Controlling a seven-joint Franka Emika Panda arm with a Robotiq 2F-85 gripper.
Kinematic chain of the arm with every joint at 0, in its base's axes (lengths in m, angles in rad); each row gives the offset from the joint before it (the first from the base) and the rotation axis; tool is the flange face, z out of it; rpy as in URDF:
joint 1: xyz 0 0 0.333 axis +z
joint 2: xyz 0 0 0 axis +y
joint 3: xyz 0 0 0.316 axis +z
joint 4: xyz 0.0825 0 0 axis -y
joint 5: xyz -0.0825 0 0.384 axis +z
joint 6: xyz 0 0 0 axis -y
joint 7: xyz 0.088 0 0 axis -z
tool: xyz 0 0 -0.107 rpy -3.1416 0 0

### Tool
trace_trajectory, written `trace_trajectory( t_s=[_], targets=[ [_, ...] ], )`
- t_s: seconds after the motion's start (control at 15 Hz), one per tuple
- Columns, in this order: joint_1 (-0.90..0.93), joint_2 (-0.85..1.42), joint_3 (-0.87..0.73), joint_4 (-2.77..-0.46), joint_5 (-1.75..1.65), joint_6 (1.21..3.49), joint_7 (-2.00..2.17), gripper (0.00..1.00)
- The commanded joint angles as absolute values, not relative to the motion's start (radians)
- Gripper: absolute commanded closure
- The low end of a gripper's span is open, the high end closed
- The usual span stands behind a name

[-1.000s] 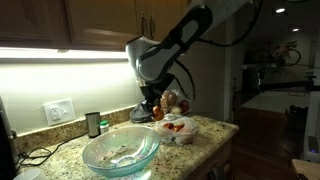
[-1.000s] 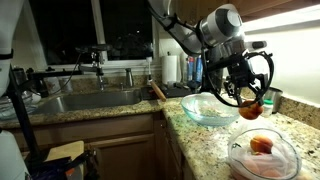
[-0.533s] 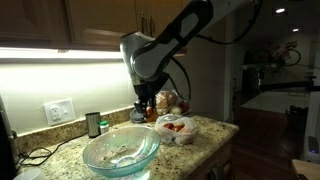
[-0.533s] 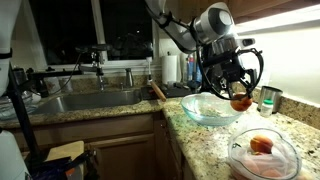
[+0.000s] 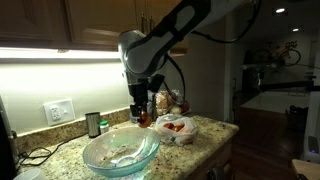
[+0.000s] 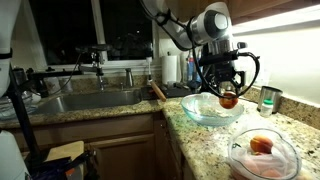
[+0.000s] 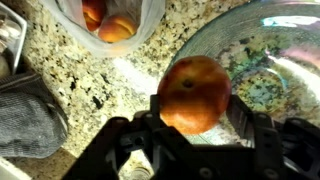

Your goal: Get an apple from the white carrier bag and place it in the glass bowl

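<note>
The gripper [image 6: 228, 97], clamped on the apple [image 6: 229, 101], swung from well beside the glass bowl [image 6: 200, 115] to just above the bowl's near rim.

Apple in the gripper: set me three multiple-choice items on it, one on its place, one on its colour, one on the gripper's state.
1. Where is the apple?
A) on the floor
B) inside a cupboard
C) in the air over the rim of the glass bowl

2. What colour is the apple?
A) red-orange
B) green
C) purple

3. The gripper is:
A) open and empty
B) shut on the apple
C) out of view

Answers: 1 C, the wrist view shows the apple held above the bowl's edge. 2 A, its skin is red-orange. 3 B, a finger presses on each side of the apple.
</note>
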State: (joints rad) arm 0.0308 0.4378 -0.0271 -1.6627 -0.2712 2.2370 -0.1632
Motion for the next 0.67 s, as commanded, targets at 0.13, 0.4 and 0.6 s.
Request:
trace_trajectory(
  t_s=[0.13,0.4,0.6],
  targets=[
    [-0.021,0.421,0.025,-1.68,-0.186,2.252,-0.36,0.57],
    [-0.037,0.446,0.041,-1.659,-0.164,2.261,-0.469,0.57],
    [-0.05,0.486,0.066,-1.619,-0.137,2.263,-0.559,0.57]
  ],
)
